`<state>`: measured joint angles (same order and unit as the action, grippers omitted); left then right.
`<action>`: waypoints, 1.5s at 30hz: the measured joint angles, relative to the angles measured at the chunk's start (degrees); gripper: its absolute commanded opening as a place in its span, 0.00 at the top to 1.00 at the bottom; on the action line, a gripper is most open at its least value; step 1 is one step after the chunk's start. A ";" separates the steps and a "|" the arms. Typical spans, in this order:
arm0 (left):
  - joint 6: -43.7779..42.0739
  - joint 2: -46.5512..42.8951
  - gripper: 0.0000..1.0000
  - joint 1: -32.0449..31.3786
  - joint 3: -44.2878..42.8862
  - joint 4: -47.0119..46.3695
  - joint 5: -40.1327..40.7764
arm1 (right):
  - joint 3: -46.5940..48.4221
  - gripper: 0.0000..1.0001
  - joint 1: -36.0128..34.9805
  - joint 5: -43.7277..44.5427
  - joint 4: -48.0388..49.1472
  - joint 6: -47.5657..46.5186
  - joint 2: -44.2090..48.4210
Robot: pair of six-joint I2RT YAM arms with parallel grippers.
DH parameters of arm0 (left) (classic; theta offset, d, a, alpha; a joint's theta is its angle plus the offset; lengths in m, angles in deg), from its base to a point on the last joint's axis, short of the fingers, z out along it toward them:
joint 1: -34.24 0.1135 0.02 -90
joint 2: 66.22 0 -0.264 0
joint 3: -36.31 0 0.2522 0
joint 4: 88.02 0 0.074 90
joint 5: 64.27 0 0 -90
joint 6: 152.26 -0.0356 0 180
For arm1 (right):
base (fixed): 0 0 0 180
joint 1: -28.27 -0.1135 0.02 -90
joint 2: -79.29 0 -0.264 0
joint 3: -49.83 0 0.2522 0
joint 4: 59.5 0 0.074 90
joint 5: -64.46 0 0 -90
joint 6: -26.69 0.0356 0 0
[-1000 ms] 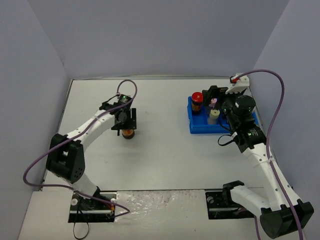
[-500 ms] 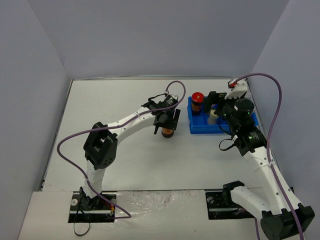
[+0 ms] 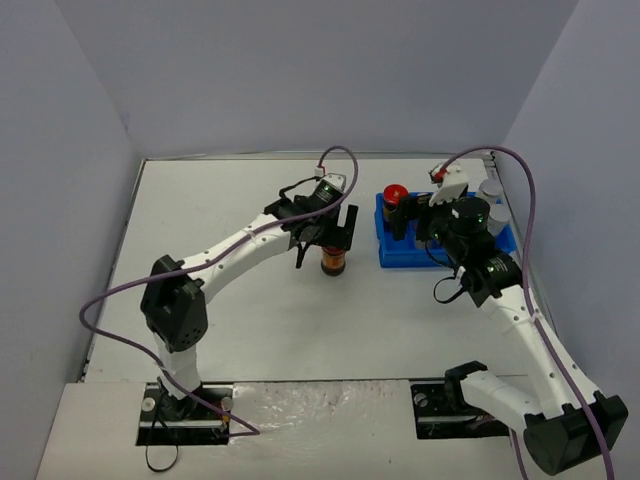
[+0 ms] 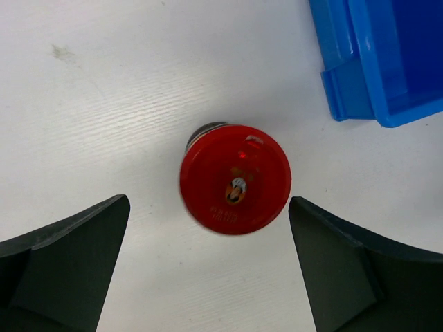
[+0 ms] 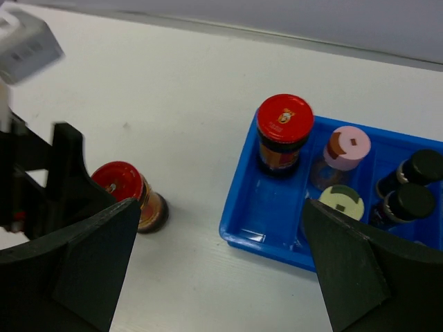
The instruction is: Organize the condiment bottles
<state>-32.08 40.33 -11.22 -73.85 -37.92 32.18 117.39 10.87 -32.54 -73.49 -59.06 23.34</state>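
Note:
A red-lidded dark sauce jar [image 4: 235,178] stands upright on the white table just left of the blue tray [image 4: 374,62]. My left gripper [image 4: 208,277] hovers over it, open, its fingers [image 4: 62,263] wide on both sides and clear of the lid. In the top view the same jar [image 3: 333,262] sits below the left gripper [image 3: 325,235]. Inside the tray [image 5: 277,242] stand another red-lidded jar [image 5: 284,131], a pink-capped one [image 5: 346,149], a cream one [image 5: 341,200] and two black-capped ones [image 5: 415,183]. My right gripper [image 5: 218,270] is open and empty above the tray's left end.
The tray's near-left compartment [image 5: 273,207] holds nothing. Two pale-lidded jars [image 3: 492,200] stand by the tray's far right end, near the right wall. Both arms meet close together around the tray [image 3: 400,255]. Purple cables loop above each arm.

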 measured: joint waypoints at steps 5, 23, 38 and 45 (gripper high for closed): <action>-1.14 -13.83 0.03 3.96 9.59 -3.29 1.71 | 1.14 0.00 -7.03 0.02 -1.30 -1.91 -5.31; -7.43 -54.63 0.03 26.75 45.00 -10.02 2.31 | 3.92 0.00 -18.67 -1.35 5.66 -6.06 -31.55; -11.34 -57.90 0.03 28.81 50.41 -11.58 2.66 | 5.63 0.62 -19.95 -1.27 10.14 -7.95 -38.83; -11.64 -58.18 0.03 29.08 53.09 -12.08 2.90 | 5.71 1.00 -19.95 -0.81 9.41 -7.70 -38.40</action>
<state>-43.71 -17.85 17.86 -20.76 -50.00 35.08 123.10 -9.08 -33.34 -64.08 -66.76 -15.06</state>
